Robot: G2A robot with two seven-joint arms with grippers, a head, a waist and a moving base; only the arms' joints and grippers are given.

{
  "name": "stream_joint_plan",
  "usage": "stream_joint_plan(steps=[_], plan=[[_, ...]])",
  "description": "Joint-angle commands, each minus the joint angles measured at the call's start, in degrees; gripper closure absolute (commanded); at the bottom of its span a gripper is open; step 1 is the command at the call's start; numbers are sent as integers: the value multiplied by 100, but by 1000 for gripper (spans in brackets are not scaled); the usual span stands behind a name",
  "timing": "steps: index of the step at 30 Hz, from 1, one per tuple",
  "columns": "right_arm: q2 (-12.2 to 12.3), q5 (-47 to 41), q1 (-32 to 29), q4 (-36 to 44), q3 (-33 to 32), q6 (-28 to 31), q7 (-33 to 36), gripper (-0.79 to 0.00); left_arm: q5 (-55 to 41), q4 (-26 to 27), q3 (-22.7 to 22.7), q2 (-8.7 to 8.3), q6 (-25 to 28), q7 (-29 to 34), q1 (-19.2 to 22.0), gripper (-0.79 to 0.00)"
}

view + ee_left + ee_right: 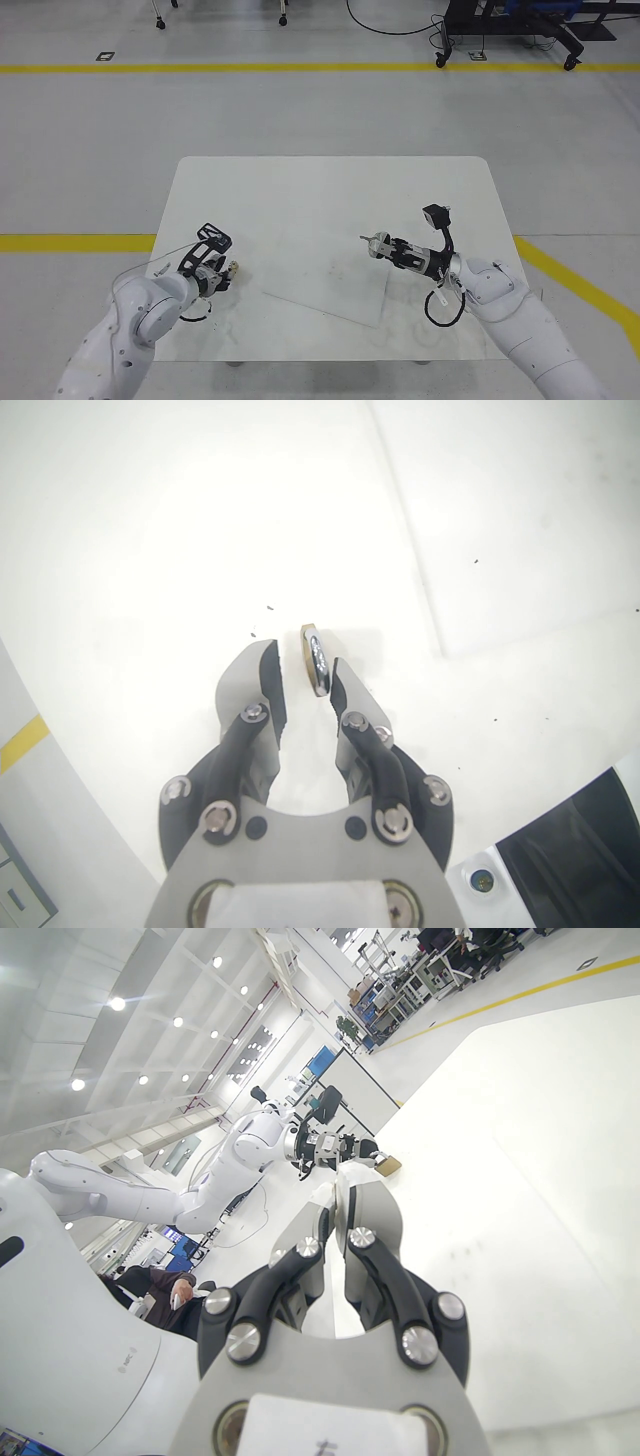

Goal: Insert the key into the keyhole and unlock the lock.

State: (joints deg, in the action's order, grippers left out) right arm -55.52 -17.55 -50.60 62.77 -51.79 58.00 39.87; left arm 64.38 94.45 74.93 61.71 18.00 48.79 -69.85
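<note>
A small brass padlock (314, 664) with a chrome shackle stands on edge on the white table (300, 190), toward its left side, about midway between front and back. My left gripper (305, 660) is open around it, one finger on each side; the near finger is close to the shackle and the other stands apart. From above, the padlock (232, 268) shows just off the left gripper (217, 274). My right gripper (378, 246) hovers over the table's middle right, shut on the key (367, 241), whose metal tip points left. In the right wrist view the fingertips (350, 1198) are pressed together, with the padlock (388, 1165) farther off.
A thin white sheet (330, 290) lies flat on the table between the two arms; its corner (442, 652) is close to the padlock. The table's front edge runs well behind both grippers. Yellow floor lines pass beside the table.
</note>
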Motion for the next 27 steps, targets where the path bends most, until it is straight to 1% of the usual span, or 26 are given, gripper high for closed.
stream_joint_plan(steps=[1, 4, 6, 7, 8, 12, 14, 15, 16, 17, 18, 22, 27], plan=[[0, 0, 0, 0, 0, 0, 0, 0, -6, 5, -11, 1, -17, 4, 11, -345], [0, 0, 0, 0, 0, 0, 0, 0, -15, 1, -18, 0, -15, 5, 32, -302], [0, 0, 0, 0, 0, 0, 0, 0, -32, -20, -19, 3, -31, -41, 57, -228], [0, 0, 0, 0, 0, 0, 0, 0, -34, -34, -26, 4, -30, -49, 69, -203], [0, 0, 0, 0, 0, 0, 0, 0, -38, -48, -36, 5, -29, -52, 81, -194], [0, 0, 0, 0, 0, 0, 0, 0, -47, -109, -106, 14, -28, -30, 135, -203], [0, 0, 0, 0, 0, 0, 0, 0, -45, -134, -137, 18, -31, -23, 164, -185], [0, 0, 0, 0, 0, 0, 0, 0, -39, -147, -147, 19, -34, -16, 175, -154], [0, 0, 0, 0, 0, 0, 0, 0, -35, -153, -157, 20, -32, -9, 185, -102], [0, 0, 0, 0, 0, 0, 0, 0, -25, -157, -163, 20, -36, -9, 193, -22], [0, 0, 0, 0, 0, 0, 0, 0, -34, -156, -169, 20, -31, -13, 193, 0], [0, 0, 0, 0, 0, 0, 0, 0, -188, -110, -142, 8, 131, 76, 153, 0], [0, 0, 0, 0, 0, 0, 0, 0, -557, 27, 14, -32, 492, 155, 62, 0]])
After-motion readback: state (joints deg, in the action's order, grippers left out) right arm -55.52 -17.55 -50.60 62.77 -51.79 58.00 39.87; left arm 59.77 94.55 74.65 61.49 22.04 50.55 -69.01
